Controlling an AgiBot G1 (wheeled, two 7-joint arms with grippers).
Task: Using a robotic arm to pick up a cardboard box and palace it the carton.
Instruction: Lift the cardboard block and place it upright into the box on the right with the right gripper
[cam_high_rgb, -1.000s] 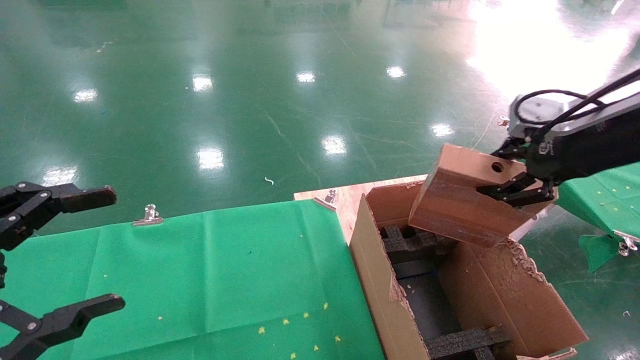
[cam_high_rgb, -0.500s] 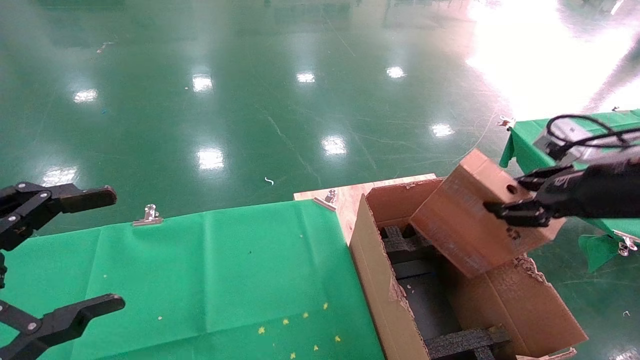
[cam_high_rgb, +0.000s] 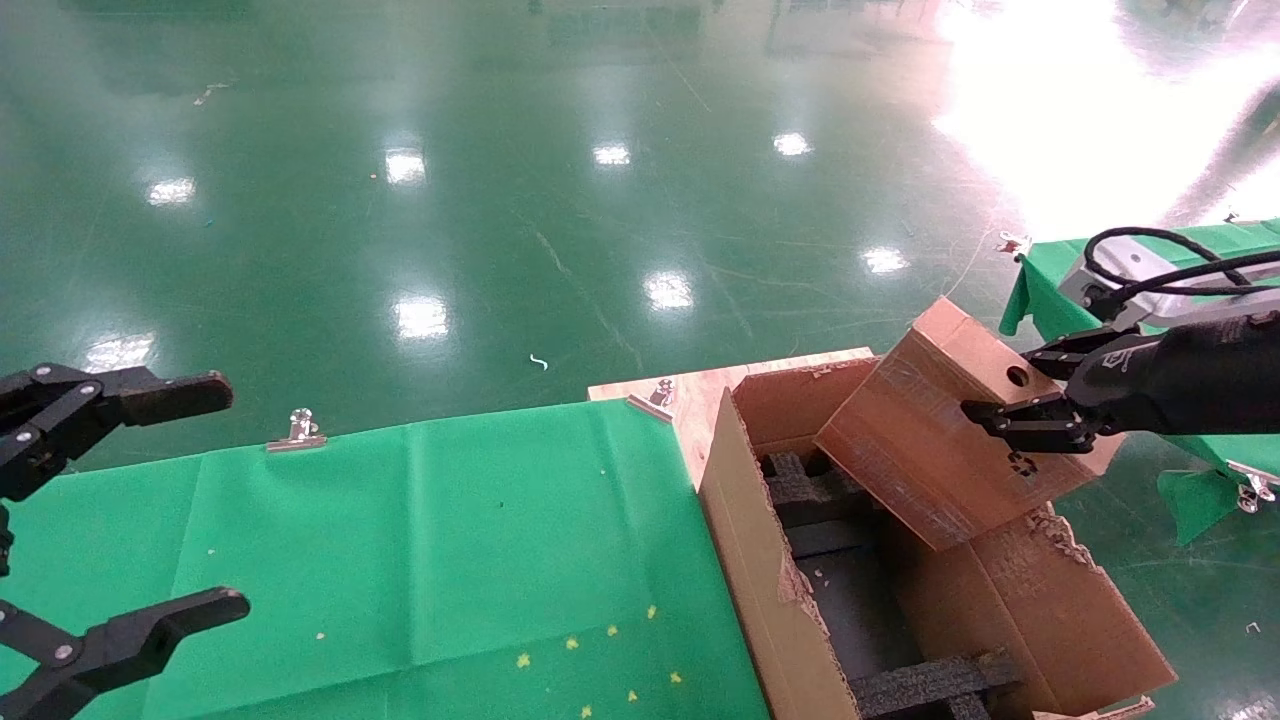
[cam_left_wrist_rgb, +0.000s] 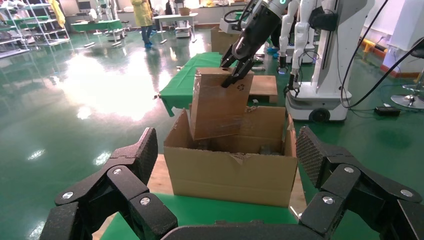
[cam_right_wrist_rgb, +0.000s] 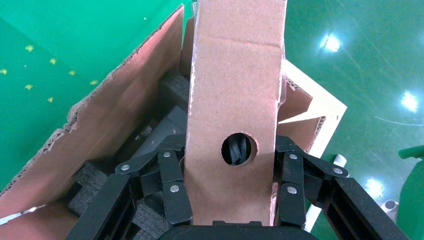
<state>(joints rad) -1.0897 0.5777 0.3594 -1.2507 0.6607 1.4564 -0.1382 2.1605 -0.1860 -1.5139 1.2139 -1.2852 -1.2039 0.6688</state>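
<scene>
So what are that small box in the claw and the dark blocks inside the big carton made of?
The small box in the right claw looks like brown cardboard, partly glossy, probably clear tape, with a punched hole. The dark blocks in the carton look like black foam: matte and rough-edged.

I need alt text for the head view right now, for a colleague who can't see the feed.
The right gripper holds a small brown cardboard box tilted over the far end of a large open brown carton with black foam blocks inside. The left gripper hangs open over the green cloth.
</scene>
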